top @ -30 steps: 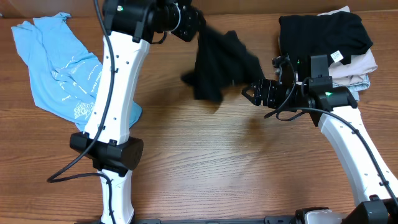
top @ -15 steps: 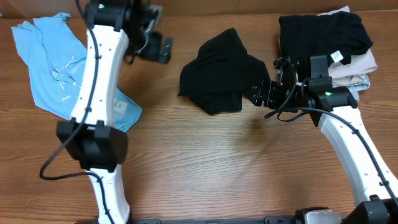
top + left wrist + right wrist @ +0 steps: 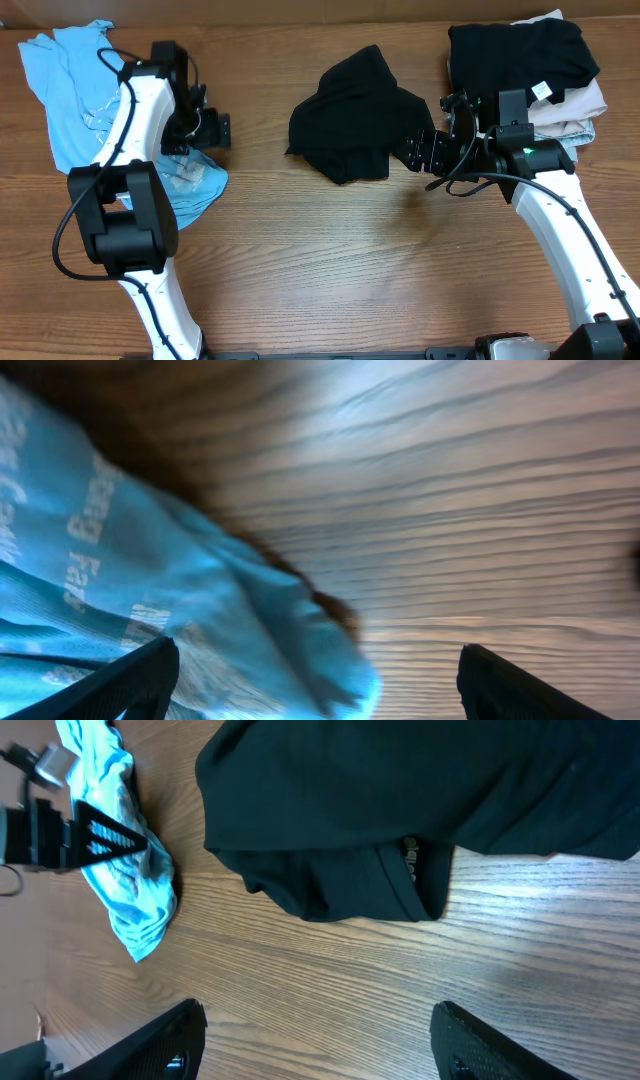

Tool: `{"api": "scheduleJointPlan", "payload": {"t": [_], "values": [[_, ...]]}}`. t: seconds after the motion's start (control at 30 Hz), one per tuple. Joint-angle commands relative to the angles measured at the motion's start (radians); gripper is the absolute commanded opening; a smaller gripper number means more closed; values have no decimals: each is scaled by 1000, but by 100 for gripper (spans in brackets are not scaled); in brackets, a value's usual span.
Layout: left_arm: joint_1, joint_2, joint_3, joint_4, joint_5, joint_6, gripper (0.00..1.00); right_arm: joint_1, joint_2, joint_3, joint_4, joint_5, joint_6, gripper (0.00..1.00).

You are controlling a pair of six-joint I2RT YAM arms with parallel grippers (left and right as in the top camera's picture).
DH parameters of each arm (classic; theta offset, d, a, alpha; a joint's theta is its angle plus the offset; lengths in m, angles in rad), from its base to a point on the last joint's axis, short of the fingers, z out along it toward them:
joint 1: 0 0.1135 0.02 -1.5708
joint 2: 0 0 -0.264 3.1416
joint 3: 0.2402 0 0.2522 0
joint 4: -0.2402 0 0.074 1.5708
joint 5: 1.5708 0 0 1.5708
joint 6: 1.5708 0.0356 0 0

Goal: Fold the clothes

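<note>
A black T-shirt [image 3: 352, 118] lies in a crumpled heap on the table at the middle back; its collar shows in the right wrist view [image 3: 400, 810]. A light blue tee [image 3: 80, 110] with white print lies spread at the left. My left gripper [image 3: 207, 134] is open and empty over the blue tee's right edge; in the left wrist view the blue cloth [image 3: 150, 590] lies between and beyond its fingers [image 3: 318, 685]. My right gripper [image 3: 415, 150] is open and empty, just right of the black heap, above bare wood [image 3: 318, 1040].
A stack of folded garments [image 3: 525, 60], black on top of pale ones, sits at the back right behind my right arm. The wooden table [image 3: 330, 260] runs bare across the front. The blue tee's corner [image 3: 135, 910] and my left gripper [image 3: 60, 830] show in the right wrist view.
My left gripper let go of the black T-shirt, which dropped into a heap on the table. The left arm swung left to the blue tee. The right arm stayed nearly still.
</note>
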Motion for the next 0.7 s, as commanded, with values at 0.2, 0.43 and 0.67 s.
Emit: {"api": "scheduleJointPlan", "payload": {"t": [0.2, 0.43, 0.67], "values": [[104, -20, -213, 120, -2, -59, 92, 3, -2, 26, -6, 14, 4, 76], [246, -20, -248, 103, -160, -59, 98, 3, -2, 26, -20, 46, 4, 76], [398, -20, -248, 105, -228, -58, 100, 3, 14, 26, 3, 45, 4, 76]]}}
